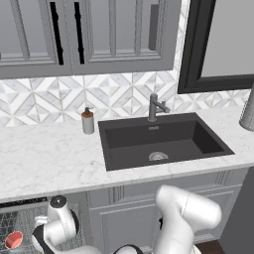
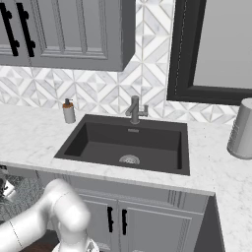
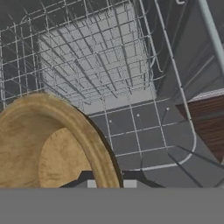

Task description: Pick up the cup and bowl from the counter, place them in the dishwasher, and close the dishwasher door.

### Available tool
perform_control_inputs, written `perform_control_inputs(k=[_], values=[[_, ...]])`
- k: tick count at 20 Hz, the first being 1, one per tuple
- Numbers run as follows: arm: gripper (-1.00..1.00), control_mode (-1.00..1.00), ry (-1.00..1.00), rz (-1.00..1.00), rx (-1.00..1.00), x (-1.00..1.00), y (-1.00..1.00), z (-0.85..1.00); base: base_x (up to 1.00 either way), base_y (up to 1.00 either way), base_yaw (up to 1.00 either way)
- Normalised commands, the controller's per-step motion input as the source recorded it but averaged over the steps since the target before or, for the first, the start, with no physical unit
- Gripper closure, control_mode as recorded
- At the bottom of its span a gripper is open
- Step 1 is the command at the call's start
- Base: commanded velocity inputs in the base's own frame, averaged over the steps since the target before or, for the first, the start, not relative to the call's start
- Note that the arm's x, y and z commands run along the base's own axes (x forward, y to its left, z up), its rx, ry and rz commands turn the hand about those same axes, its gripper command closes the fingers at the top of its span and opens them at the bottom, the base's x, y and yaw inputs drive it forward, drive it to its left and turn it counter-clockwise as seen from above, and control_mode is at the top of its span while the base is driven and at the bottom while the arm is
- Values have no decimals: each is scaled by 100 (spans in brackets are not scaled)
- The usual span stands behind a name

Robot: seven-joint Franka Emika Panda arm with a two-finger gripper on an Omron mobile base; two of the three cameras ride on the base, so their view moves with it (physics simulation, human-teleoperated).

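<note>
- Closest to you in the hand view, the bowl sits tilted in the hand, which grips its rim, above the dishwasher rack.
- Left base view: you see the cup in the rack, below the bench.

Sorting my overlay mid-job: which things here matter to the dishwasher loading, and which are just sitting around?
Job:
- shallow brown-golden wooden bowl, at the fingers
- small salmon-red cup, in the rack
- grey wire dishwasher rack
- white marble counter

Bystanders:
- grey soap bottle
- dark sink
- grey tap
- grey canister
</note>
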Motion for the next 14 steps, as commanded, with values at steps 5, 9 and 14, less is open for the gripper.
perform_control_inputs(k=[5, 9, 14], values=[[100, -100, 0, 0, 0, 5, 0, 12, 0, 0, 0], [100, -100, -4, 0, 0, 21, 7, 13, 0, 0, 0], [100, -100, -17, 0, 3, 50, 17, 0, 0, 0, 0]])
